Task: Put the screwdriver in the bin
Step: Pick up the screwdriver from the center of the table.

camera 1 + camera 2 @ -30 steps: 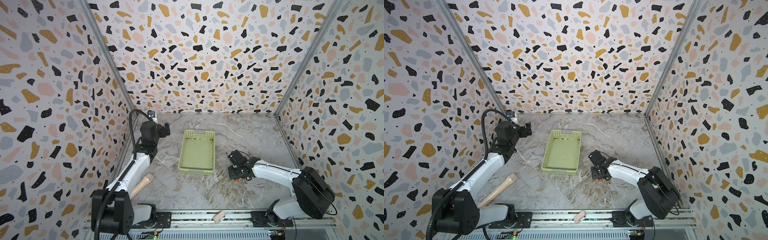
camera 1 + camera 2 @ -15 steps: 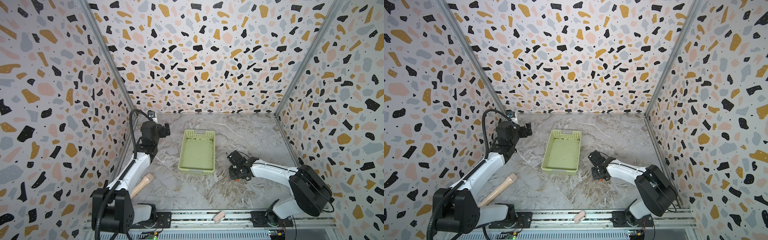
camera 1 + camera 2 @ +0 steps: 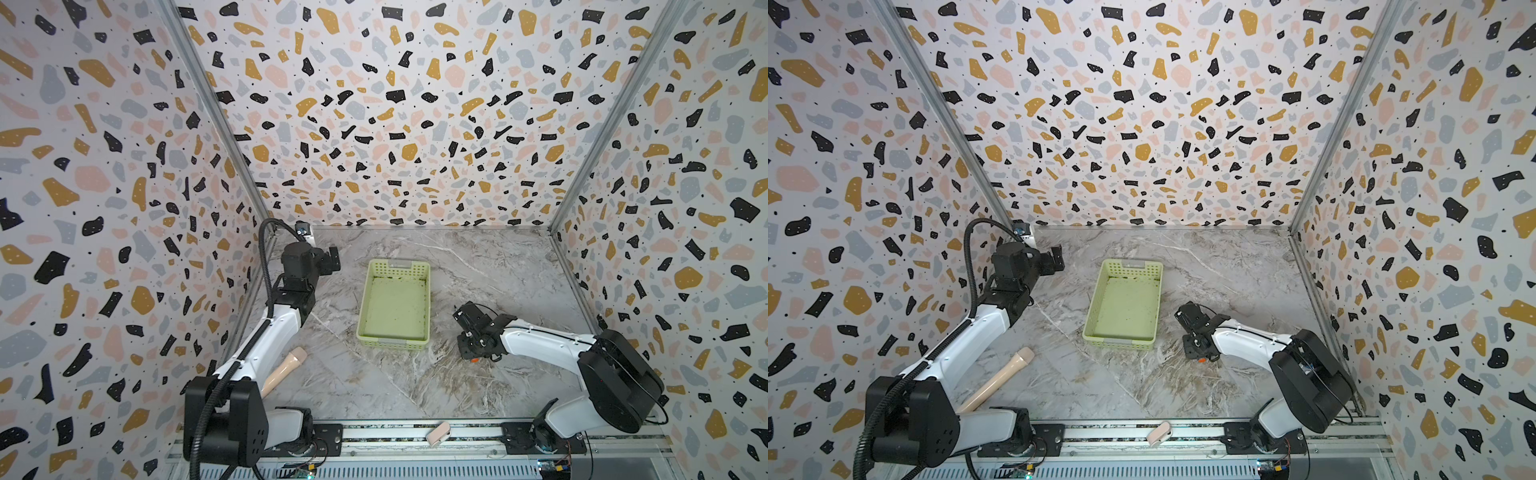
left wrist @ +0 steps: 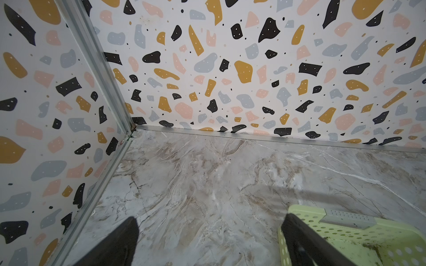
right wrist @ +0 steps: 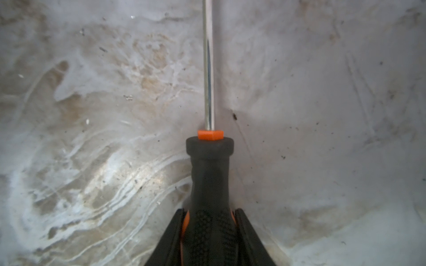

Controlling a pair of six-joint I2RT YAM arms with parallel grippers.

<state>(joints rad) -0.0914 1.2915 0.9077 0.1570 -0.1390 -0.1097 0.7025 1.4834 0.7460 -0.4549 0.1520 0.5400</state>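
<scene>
1. Enclosure w/ terrazzo-print walls on three sides. Marble-look worktop below, metal rail along the near edge.
2. Screwdriver: black handle, orange collar, thin shiny shaft running straight away from the right wrist cam, low over the worktop. Can't tell if it's touching or just off it. In both top views only an orange bit shows under the arm. It's outside the bin, to the right of the bin's near-right corner, apart from it.
3. Right claw: clenched on the screwdriver's handle, one finger each side of the textured rear part.
4. Bin: pale green, perforated sides, mid-worktop, long axis near-to-far. Dark specks on its flat bottom.
5. Left claw: released, fingers spread wide, up by the far-left corner. In the left wrist view a corner of the bin sits just behind one finger.
6. Beige cylinder lies on the worktop near-left, partly under the left arm. Small beige piece sits on the rail.
</scene>
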